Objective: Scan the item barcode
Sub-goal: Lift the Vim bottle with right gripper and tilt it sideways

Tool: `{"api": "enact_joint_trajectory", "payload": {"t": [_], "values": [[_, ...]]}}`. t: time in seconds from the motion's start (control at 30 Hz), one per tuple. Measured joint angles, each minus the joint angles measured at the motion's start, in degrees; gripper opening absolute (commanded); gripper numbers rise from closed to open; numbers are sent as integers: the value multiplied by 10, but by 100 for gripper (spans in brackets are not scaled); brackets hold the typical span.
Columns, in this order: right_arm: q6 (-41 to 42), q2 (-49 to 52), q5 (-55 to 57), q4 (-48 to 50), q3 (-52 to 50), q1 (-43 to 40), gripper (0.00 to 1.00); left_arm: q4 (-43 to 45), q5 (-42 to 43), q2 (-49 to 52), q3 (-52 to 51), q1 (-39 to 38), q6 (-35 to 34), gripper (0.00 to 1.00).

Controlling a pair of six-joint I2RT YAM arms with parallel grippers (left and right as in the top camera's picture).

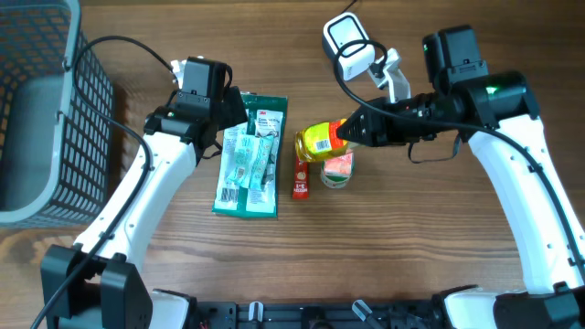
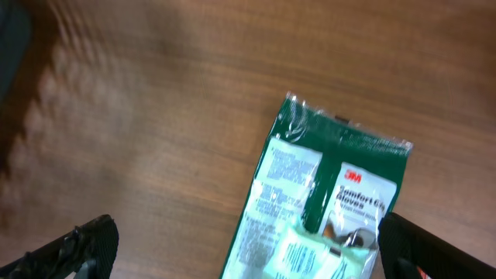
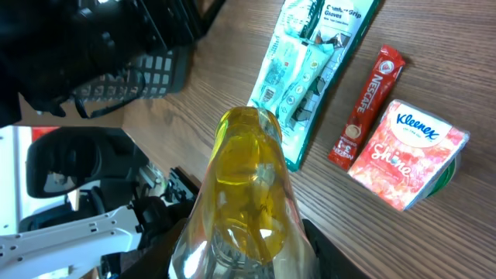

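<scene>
Held aloft in the right gripper [image 1: 345, 134]: yellow bottle [image 1: 318, 141], clear plastic with yellow liquid inside, jaws part-closed round its neck end. Hangs above the table [image 1: 411, 238], a little right of centre, overlapping the Kleenex pack [image 1: 338, 168] in the overhead view.

Long axis near horizontal, left to right in the overhead view, with a slight tilt. Base end to the left, toward the glove pack [image 1: 249, 155]; neck end to the right, inside the gripper. In the right wrist view, runs straight away from the camera, base farthest. Label, yellow and red, turned up toward the overhead camera; barcode not legible.

Sits at the far edge of the table, beyond the bottle and slightly to its right, not touching it: white scanner [image 1: 347, 41].

Flat on the table: glove pack, long axis near to far; red Nescafe stick [image 1: 302, 177] roughly parallel, between glove pack and Kleenex pack.

Over the far end of the glove pack: left gripper [image 2: 246, 252], spread wide, holding nothing.

Far left: grey plastic basket [image 1: 37, 110]
</scene>
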Motion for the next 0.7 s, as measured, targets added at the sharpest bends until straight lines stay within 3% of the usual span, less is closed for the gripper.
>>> {"api": "enact_joint_trajectory", "payload": {"t": [0.1, 0.37, 0.7], "values": [[5, 0, 5, 2, 0, 7, 4, 16, -4, 0, 0, 12, 0, 100], [17, 0, 8, 19, -1, 60, 4, 9, 14, 0, 0, 149, -9, 100], [38, 0, 8, 50, -12, 110, 4, 3, 28, 0, 0, 161, -9, 100]]}}
